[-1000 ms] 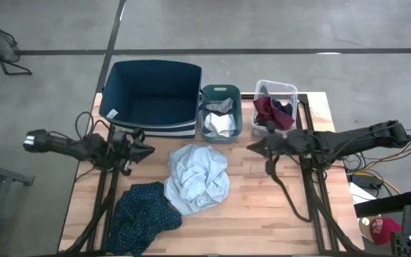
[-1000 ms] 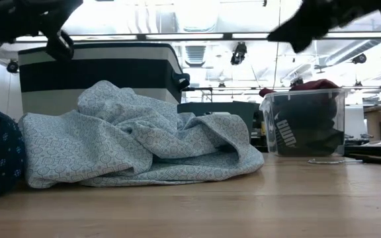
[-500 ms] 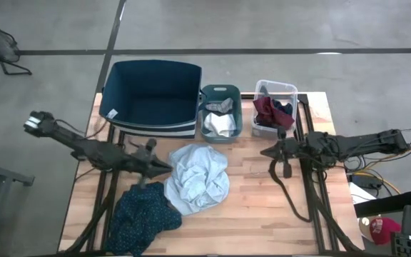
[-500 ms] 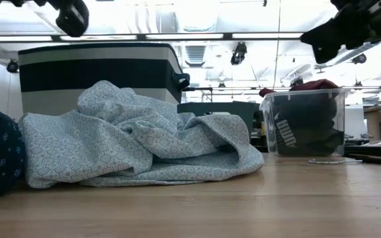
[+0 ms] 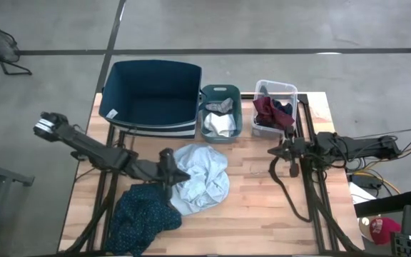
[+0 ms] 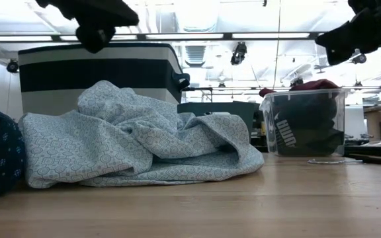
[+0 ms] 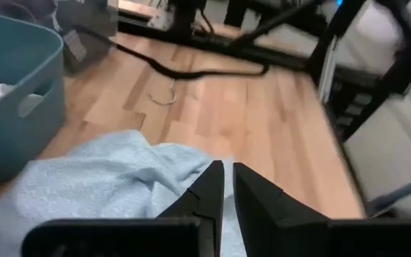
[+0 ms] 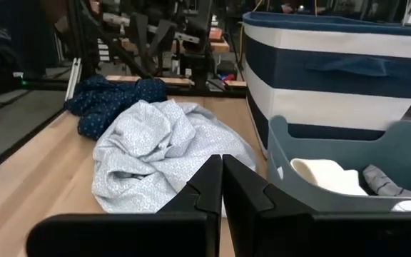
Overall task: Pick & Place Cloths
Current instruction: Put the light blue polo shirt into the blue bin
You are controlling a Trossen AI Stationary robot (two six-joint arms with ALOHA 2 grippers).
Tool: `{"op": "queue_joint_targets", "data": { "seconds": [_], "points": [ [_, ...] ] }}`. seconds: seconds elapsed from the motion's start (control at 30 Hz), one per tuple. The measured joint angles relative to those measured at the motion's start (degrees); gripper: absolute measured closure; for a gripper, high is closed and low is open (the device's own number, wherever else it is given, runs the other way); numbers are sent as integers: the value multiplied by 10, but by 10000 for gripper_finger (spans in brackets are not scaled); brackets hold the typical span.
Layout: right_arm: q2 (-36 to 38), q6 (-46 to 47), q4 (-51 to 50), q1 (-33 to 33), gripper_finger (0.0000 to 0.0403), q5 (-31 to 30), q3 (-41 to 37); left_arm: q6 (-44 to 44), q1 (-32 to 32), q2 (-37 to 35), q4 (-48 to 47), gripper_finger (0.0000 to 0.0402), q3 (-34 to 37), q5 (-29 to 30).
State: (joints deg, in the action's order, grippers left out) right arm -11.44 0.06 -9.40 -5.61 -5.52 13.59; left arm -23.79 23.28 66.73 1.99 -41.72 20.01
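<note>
Pale blue-grey cloth lies mid-surface; the left gripper, fingers nearly together, hovers above its edge in approach, needing to part and descend, right gripper closed, waiting.

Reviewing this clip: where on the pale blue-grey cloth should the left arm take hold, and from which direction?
Grip the raised crumpled ridge of the pale blue-grey cloth near its left edge, coming straight down from above. The folds there stand highest in the low view, giving pinchable fabric, and the left end effector already hovers over that side, fingers nearly shut.
</note>
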Motion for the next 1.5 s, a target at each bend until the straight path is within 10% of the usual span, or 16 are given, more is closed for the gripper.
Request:
{"op": "queue_joint_targets", "data": {
  "seconds": [0.3,0.87,1.5],
  "points": [
    [53,18,-2,0,394,-9,-66,32,1,89,-3,340,-39,-1],
    [48,43,12,0,394,-35,-83,31,-10,138,-128,107,-58,82],
    [45,43,11,0,394,-35,-84,-34,-17,323,-100,114,-62,12]
  ]
}}
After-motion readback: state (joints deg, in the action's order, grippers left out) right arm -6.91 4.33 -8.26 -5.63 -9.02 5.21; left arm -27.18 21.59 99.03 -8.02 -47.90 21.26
